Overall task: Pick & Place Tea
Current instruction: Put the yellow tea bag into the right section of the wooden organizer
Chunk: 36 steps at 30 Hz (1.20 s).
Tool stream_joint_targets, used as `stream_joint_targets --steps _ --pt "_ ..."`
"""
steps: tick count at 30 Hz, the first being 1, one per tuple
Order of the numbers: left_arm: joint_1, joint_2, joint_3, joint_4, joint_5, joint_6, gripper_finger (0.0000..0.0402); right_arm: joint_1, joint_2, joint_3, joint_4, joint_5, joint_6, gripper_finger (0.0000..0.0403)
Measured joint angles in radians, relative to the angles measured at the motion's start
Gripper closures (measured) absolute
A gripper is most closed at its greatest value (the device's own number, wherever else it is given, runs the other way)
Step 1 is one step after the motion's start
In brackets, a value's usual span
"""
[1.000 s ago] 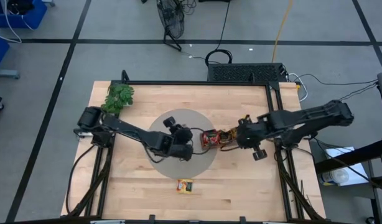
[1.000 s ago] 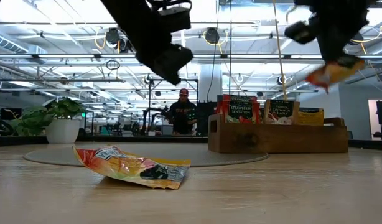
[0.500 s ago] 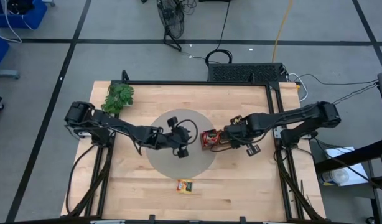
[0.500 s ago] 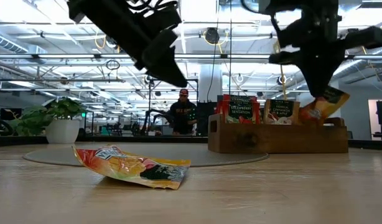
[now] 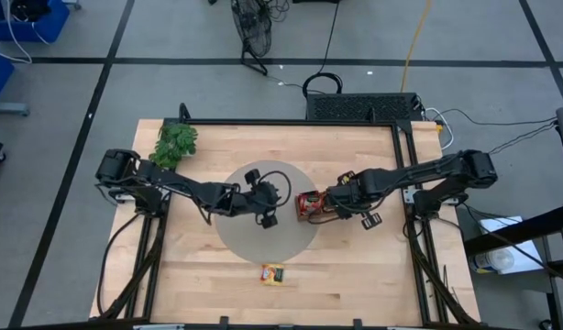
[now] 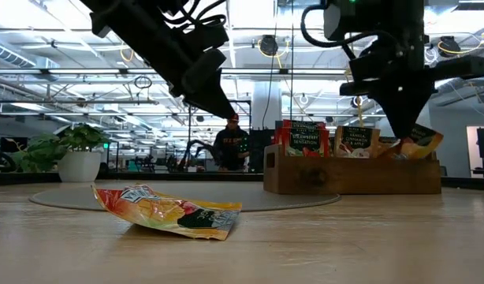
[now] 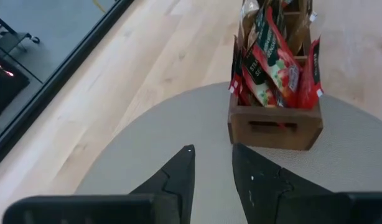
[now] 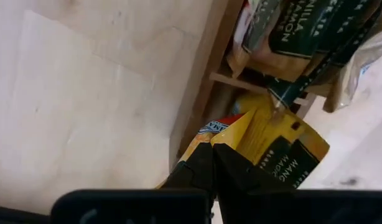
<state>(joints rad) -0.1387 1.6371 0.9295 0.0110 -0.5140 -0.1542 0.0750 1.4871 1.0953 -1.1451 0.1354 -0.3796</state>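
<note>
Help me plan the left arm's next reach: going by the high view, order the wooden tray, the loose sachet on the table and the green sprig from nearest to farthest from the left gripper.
From the left gripper:
1. Wooden tray, just to its right, at the mat's edge.
2. Loose sachet, on the table's front part.
3. Green sprig, at the back left corner.

From above I see the wooden tray (image 5: 316,206) at the round mat's (image 5: 236,240) right edge, sachets standing in it. My right gripper (image 8: 211,163) holds a sachet (image 8: 275,148) over the tray's far-right end, apparently its last compartment. My left gripper (image 7: 211,167) hangs over the mat, left of the tray. One loose sachet (image 5: 272,272) lies on the table's (image 5: 355,275) near side.
</note>
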Motion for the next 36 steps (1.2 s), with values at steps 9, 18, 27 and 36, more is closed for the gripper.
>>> stream_joint_targets --steps 9,18,27,36 --pt "0.003 0.0 0.0 0.0 0.0 -0.005 0.0291 0.0 -0.001 -0.034 0.077 0.126 0.094 0.038" --pt "0.003 0.0 0.0 0.0 0.0 -0.009 0.0291 0.016 -0.007 -0.034 0.08 0.163 0.21 0.03" --pt "0.01 0.0 0.001 0.001 0.0 -0.009 0.0291 0.019 -0.053 -0.034 0.072 0.198 0.353 0.0286" --pt "0.014 0.0 0.001 0.001 0.0 -0.009 0.0291 0.038 -0.253 -0.032 0.035 0.099 0.716 0.0298"
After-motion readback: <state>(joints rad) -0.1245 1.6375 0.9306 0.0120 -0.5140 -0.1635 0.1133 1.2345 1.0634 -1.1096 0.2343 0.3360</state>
